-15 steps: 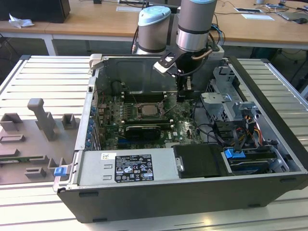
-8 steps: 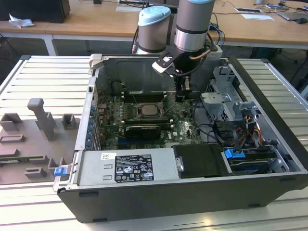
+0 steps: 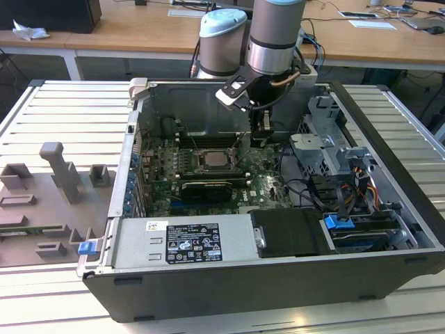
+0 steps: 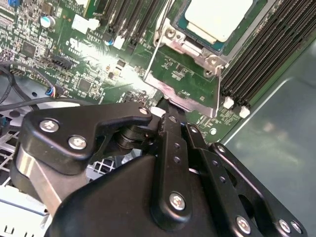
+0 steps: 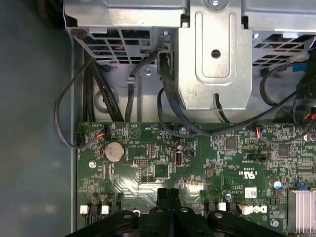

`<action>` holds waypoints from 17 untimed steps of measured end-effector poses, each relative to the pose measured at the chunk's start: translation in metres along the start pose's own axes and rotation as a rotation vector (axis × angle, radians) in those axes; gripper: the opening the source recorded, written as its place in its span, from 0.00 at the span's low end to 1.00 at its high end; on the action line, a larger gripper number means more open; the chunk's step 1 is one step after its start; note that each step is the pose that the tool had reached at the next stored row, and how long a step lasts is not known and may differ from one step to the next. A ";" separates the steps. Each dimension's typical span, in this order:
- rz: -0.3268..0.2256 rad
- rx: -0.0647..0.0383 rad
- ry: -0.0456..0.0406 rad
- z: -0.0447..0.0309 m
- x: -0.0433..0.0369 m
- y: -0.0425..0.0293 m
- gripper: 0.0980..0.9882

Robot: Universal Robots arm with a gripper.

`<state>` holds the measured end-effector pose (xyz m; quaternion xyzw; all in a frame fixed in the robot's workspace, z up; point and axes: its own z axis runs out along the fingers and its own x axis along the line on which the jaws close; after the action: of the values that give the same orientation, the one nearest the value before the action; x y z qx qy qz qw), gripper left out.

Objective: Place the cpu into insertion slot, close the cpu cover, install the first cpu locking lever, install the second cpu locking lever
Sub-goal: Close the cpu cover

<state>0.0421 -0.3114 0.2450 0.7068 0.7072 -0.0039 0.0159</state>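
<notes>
The cpu (image 4: 217,17) (image 3: 212,158) lies flat in its socket on the green motherboard, pale face up. The silver cpu cover (image 4: 183,45) stands open beside it, the chip lying uncovered. Thin wire levers (image 4: 217,89) run along two sides of the cover; they are not holding it down. My gripper (image 3: 261,136) (image 4: 165,118) (image 5: 168,193) hangs low over the board just beside the socket's corner, at the exterior view's right of it. Its black fingers (image 5: 162,196) are pressed together, shut on nothing.
Black memory slots (image 4: 266,54) flank the socket. A long black card (image 3: 205,189) sits in front of it. A metal drive cage (image 3: 334,153) (image 5: 212,54) with cables (image 5: 168,108) stands close at the exterior view's right. The power supply (image 3: 181,240) fills the case front. Grey fixtures (image 3: 62,174) lie outside.
</notes>
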 end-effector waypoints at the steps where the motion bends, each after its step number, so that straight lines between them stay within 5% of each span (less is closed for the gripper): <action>1: 0.000 0.000 0.0000 0.0000 0.0000 -0.0020 0.01; 17: 0.000 -0.003 0.0000 -0.0005 0.0000 -0.0302 0.01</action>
<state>0.0119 -0.3114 0.2450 0.7068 0.7072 -0.0028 0.0169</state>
